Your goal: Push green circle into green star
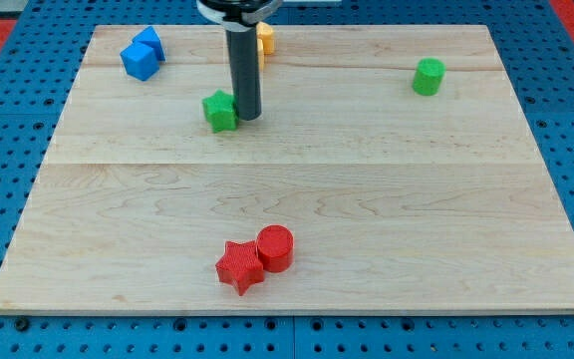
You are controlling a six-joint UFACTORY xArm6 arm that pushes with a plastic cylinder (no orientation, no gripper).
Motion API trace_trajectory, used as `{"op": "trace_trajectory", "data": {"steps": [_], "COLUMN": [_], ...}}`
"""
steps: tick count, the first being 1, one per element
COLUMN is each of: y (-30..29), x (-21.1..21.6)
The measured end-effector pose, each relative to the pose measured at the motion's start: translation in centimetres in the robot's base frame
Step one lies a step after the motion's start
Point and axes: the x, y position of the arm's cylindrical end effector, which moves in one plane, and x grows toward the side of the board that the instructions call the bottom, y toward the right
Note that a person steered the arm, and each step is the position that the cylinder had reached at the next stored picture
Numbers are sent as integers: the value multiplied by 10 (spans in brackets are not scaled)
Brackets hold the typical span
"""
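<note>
In the upper left of the frame, a blue block (142,55) sits on the wooden bench (297,189). Right of it stands the green star (221,111), with my tip (246,116) touching its right side. A yellow block (264,39) peeks out behind the rod. Lower centre, a red star (238,266) touches a red circle (275,248). The green circle (428,77) rests far off, upper right. No gripper is fitted; the rod holds nothing.

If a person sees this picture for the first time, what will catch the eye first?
First the dark rod, my tip standing just right of the green star, toward the view's top. Next the red star and red circle, touching near the view's bottom. The green circle sits alone at the upper right.
</note>
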Motion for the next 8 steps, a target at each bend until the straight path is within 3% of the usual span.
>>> {"op": "trace_trajectory", "data": {"steps": [2, 3, 4, 5, 6, 8], "y": [153, 267, 265, 166, 106, 199], "x": [-106, -107, -72, -45, -30, -33]}}
